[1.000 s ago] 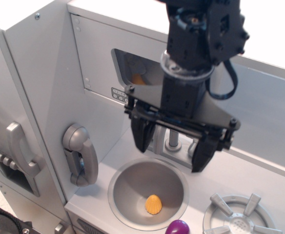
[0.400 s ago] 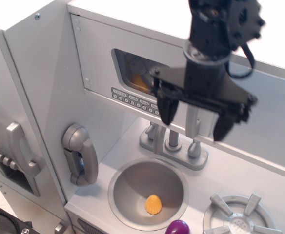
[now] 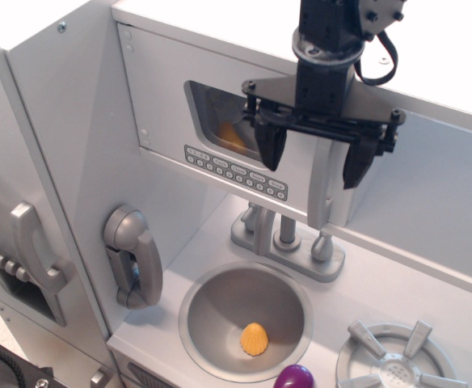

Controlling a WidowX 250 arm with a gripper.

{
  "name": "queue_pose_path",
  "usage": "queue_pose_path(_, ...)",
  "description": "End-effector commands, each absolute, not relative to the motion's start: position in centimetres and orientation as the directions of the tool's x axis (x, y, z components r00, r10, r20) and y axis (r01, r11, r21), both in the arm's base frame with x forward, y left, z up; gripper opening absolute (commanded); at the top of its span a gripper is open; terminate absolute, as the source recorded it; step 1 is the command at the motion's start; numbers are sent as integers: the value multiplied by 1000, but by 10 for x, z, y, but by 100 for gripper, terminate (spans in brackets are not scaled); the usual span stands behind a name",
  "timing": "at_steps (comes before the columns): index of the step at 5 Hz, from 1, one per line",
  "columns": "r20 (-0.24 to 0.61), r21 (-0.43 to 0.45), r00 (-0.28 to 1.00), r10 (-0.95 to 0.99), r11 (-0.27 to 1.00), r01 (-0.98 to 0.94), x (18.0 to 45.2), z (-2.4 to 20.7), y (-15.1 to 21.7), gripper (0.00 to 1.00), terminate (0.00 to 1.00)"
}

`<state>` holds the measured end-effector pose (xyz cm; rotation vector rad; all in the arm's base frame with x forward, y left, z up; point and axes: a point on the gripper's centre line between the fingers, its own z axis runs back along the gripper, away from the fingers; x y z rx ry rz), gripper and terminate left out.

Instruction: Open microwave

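The microwave [image 3: 179,105] is a grey cabinet at the upper middle with a flat grey door, a small rounded window [image 3: 220,121] showing something orange inside, and a row of small buttons [image 3: 234,171] below. Its door looks shut. Its vertical silver bar handle [image 3: 320,187] stands at the door's right edge. My black gripper [image 3: 314,153] hangs open in front of the door's right part, one finger left of the handle and the other right of it. It holds nothing.
A grey telephone handset [image 3: 135,257] hangs on the left wall. A round sink [image 3: 212,283] holds an orange piece [image 3: 254,339]; a faucet [image 3: 286,234] stands behind it. A purple object [image 3: 294,377] and a burner [image 3: 394,362] lie at the bottom right. A door with curved handle [image 3: 34,246] is at the far left.
My gripper has moved level from above the sink back toward the microwave, then settled in front of the microwave door with its open fingers on either side of the bar handle.
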<state>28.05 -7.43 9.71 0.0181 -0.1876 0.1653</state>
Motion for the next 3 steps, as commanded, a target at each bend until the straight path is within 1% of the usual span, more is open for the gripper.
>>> queue_pose_path(1, 277, -15, 956, 99, 995, -98, 286, 108, -82, 0, 0)
queue_pose_path(2, 330, -39, 943, 49, 998, -38, 287, 114, -82, 0, 0)
queue_pose_path(3, 392, -58, 919, 48, 998, -27, 288, 115, -80, 0, 0)
